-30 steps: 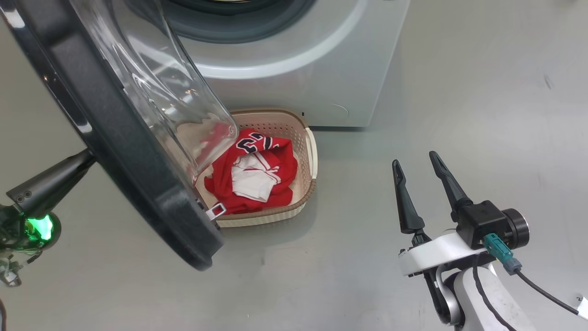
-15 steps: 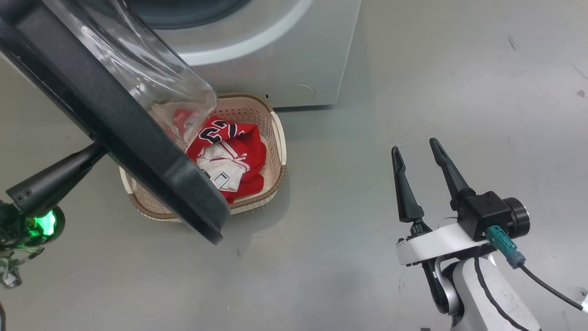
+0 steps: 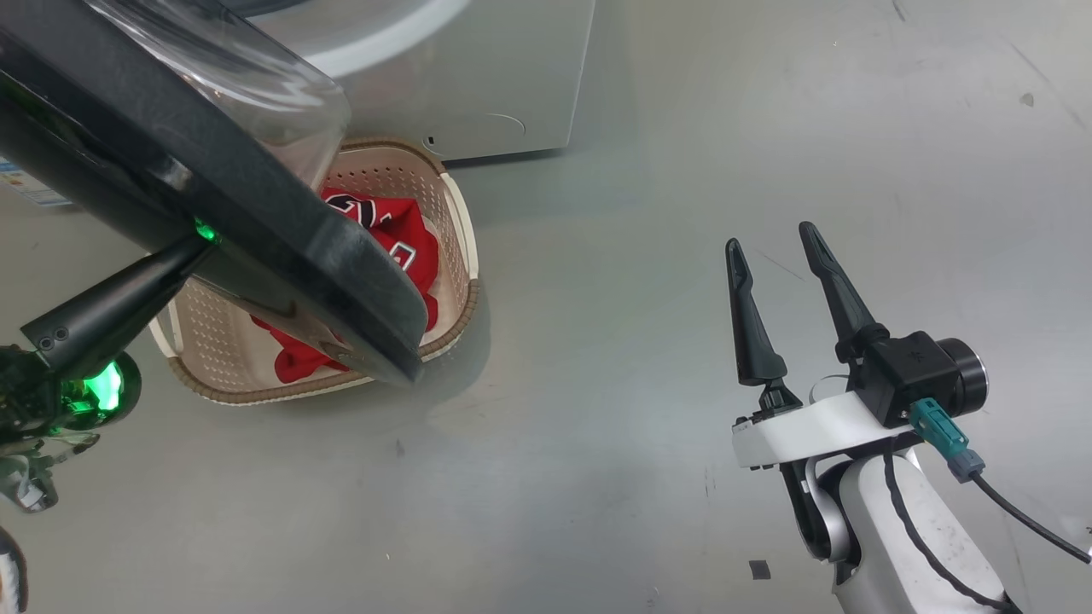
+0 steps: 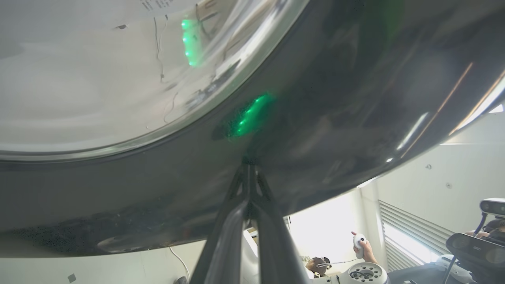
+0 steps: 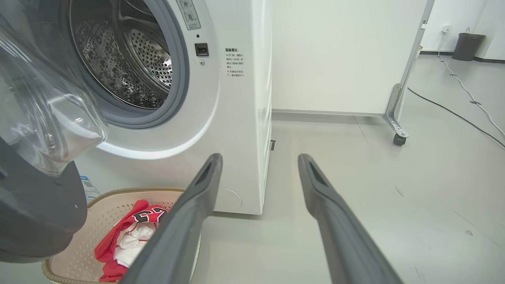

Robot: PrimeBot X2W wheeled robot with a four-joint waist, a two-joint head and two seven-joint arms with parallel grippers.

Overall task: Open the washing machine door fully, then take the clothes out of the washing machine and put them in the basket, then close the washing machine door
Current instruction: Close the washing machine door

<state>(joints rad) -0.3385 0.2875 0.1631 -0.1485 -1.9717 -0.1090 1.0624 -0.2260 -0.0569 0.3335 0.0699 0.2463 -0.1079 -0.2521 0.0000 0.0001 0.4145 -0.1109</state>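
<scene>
The washing machine door (image 3: 256, 213), a black ring around a clear glass bowl (image 3: 256, 81), hangs half open over the basket (image 3: 456, 222). My left gripper (image 3: 198, 246) is shut, with its tip pressed against the door's glossy outer ring (image 4: 335, 98). The left wrist view has the joined fingertips (image 4: 248, 167) touching that ring. Red clothes (image 3: 401, 243) lie in the cream basket, partly hidden by the door. My right gripper (image 3: 769, 239) stands open and empty over bare floor, to the right of the basket. The washing machine (image 5: 236, 118) shows its steel drum (image 5: 126, 59) with no fabric visible inside.
The right wrist view shows the basket (image 5: 130, 192) with the clothes (image 5: 118, 240) at the machine's foot. A wheeled frame leg (image 5: 396, 114), floor cables and a dark bin (image 5: 467, 45) stand far right. A person's hand (image 4: 361, 244) holds a controller behind the door.
The head camera has shifted, sliding the scene left and up. The door has swung across the basket toward the machine, with my shut left gripper against it. The right gripper stays open.
</scene>
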